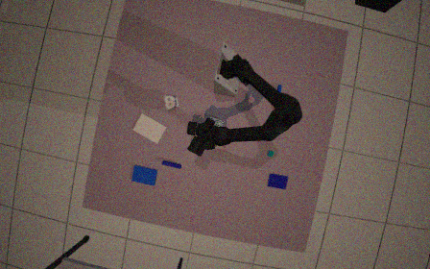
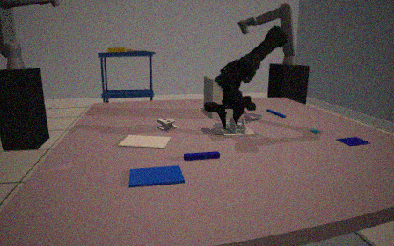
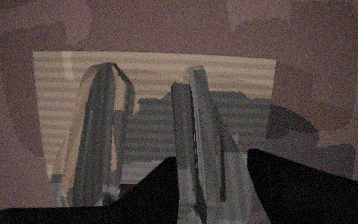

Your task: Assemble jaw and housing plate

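The base plate lies flat on the table, pale and striped in the wrist view. My gripper is low over it, shut on the right-hand grey jaw. The other jaw stands to the left in the wrist view, outside my fingers, with a gap between the two jaws. The pins and gear teeth are not clearly visible. A small white plate with holes, apparently the housing plate, sits raised on a small support, apart from the gripper.
A cream slab, a blue slab, a dark blue bar, a dark blue square, a teal disc and a blue rod lie around. An upright pale panel stands behind the gripper.
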Controlling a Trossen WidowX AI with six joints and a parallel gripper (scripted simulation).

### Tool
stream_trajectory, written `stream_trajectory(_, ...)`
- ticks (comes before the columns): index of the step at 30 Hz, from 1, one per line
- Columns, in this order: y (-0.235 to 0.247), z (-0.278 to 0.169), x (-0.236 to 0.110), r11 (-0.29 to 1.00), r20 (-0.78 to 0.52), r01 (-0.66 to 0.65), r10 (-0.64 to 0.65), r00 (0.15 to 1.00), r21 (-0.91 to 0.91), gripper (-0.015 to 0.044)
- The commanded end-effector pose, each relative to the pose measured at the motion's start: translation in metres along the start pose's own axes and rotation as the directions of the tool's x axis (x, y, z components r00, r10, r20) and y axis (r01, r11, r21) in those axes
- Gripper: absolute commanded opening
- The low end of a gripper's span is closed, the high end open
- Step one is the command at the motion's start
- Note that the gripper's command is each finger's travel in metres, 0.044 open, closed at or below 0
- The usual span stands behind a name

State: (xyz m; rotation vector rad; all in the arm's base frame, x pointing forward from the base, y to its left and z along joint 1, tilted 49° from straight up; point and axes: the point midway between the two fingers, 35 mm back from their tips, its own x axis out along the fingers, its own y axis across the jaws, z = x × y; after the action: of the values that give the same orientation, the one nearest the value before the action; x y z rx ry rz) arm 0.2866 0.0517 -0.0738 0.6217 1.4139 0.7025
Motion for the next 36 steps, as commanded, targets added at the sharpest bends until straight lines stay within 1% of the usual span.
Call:
stream_trajectory(1, -0.0004, -0.0003, 0.0006, 1.0, 0.0, 0.0, 0.0, 1.0, -0.006, 0.0134)
stream_trajectory(36, -0.0003, -0.0003, 0.0049, 1.0, 0.0, 0.0, 0.0, 1.0, -0.006, 0.0134)
